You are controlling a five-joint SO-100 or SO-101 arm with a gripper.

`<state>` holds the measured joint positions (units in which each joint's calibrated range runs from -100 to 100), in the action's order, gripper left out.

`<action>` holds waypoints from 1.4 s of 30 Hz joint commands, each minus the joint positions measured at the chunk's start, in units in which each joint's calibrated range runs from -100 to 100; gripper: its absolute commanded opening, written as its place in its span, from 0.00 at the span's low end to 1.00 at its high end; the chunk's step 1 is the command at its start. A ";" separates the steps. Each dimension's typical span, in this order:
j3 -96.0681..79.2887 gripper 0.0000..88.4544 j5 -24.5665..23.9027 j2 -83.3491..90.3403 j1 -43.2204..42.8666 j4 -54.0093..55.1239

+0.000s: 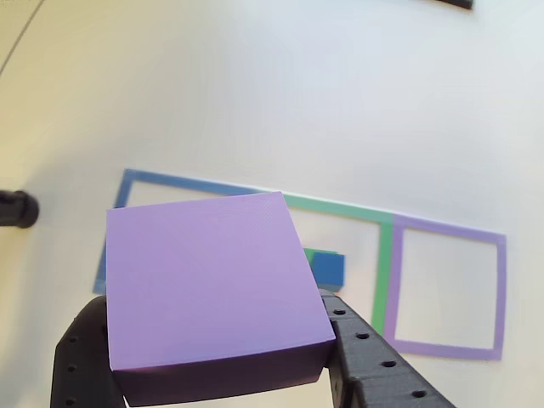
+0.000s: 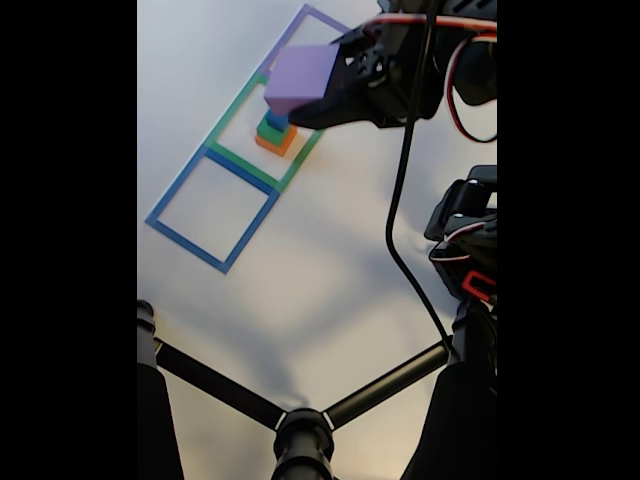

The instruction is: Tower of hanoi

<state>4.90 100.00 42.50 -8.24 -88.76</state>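
Other view, left to right: blue tape outline (image 1: 127, 183) at far left, mostly hidden behind the held block. The purple block (image 1: 212, 285), widest and flattest of the set, sits lifted clear of the white counter (image 1: 255, 85). The hand (image 1: 212, 378) pinches it from both sides, dark fingers (image 1: 365, 348) pressed against opposite edges near its lower face. Gripping at the edges likely keeps the broad top level. Just right of the block, a sliver of the green block (image 1: 311, 255) and the corner of the small blue cube (image 1: 329, 269) peek out, standing inside the green tape outline (image 1: 384, 255). Farthest right, the purple tape outline (image 1: 446, 289), nothing in it.

Fixed view, left to right: blue tape outline (image 2: 212, 215) nearest, then the green one (image 2: 235, 110), where the orange block (image 2: 277, 144) carries green (image 2: 272, 130) and blue (image 2: 277, 118) in a stepped stack. The purple block (image 2: 300, 75) hangs beside and above that stack, the arm (image 2: 400, 70) reaching in from the right.

Judgement: purple is the base piece, so it is carried alone while the smaller three wait parked in the middle square. Which end square it is bound for cannot be told.
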 commanded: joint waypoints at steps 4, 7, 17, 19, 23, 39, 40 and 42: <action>-4.67 0.17 0.00 4.30 -8.35 3.08; -13.94 0.17 0.00 5.42 -8.96 10.20; -47.47 0.17 0.00 5.34 -11.70 44.52; -55.38 0.17 0.00 4.38 -12.16 55.37; -63.83 0.17 0.00 0.29 -12.69 69.21; -74.28 0.17 0.00 -21.82 -14.98 105.15; -73.64 0.17 0.00 -23.99 -14.98 106.93; -71.55 0.17 0.00 -28.15 -14.98 109.19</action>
<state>-70.16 99.81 18.87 -22.22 14.83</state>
